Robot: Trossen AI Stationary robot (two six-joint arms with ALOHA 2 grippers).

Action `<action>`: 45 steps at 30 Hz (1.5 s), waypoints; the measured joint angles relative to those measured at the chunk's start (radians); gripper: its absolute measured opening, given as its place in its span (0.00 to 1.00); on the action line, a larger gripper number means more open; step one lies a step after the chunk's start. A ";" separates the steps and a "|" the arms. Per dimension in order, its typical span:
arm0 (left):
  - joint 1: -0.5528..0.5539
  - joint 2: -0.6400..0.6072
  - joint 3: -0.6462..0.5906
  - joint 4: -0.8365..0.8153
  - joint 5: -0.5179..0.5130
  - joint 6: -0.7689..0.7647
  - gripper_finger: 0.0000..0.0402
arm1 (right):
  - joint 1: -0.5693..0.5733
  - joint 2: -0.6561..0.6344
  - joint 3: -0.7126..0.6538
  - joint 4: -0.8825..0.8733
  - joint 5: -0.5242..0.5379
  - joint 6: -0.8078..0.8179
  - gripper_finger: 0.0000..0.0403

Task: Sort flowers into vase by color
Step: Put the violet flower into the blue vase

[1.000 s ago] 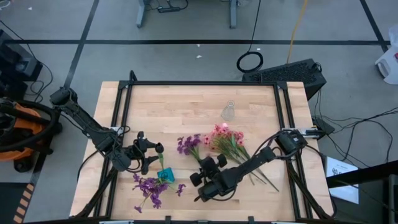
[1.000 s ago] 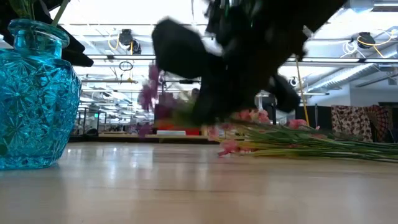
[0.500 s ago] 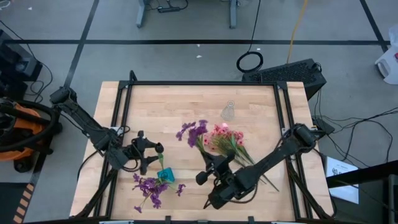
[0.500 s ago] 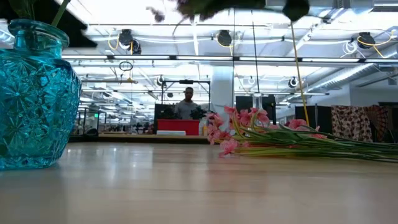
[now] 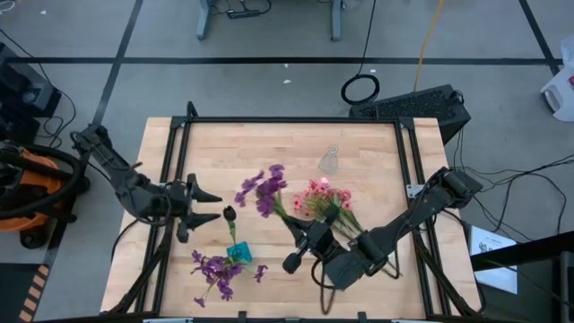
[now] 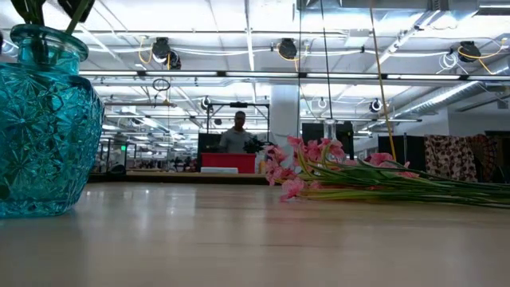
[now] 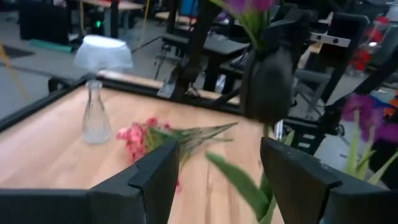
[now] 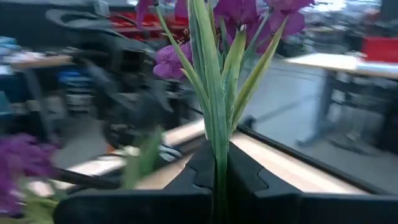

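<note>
Purple flowers [image 5: 262, 188] lifted above the tabletop [image 5: 269, 144].
Right claw [image 5: 299, 235] clamped on their stem (pink ones [image 5: 327, 199] lie just beside); left claw [image 5: 208, 205] apart near blue vase [image 5: 239, 253].

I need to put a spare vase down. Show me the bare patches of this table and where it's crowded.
Free: the far strip of table behind the clear vase, and the near right corner beyond the pink flowers. Crowded: the middle and near left, with the right gripper holding a purple spray, the open left gripper, the blue vase and its purple flowers.
</note>
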 joint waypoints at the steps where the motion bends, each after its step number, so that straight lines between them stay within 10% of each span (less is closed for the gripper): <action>1: 0.000 -0.007 0.004 0.005 0.003 0.017 0.57 | -0.007 0.000 0.000 0.072 -0.035 -0.074 0.02; 16: -0.013 -0.007 0.020 0.323 0.178 0.306 0.57 | -0.123 0.057 0.001 0.781 -0.647 -0.552 0.02; 45: -0.057 0.277 0.037 0.798 0.265 0.618 0.57 | -0.200 0.249 0.000 1.315 -0.966 -0.509 0.02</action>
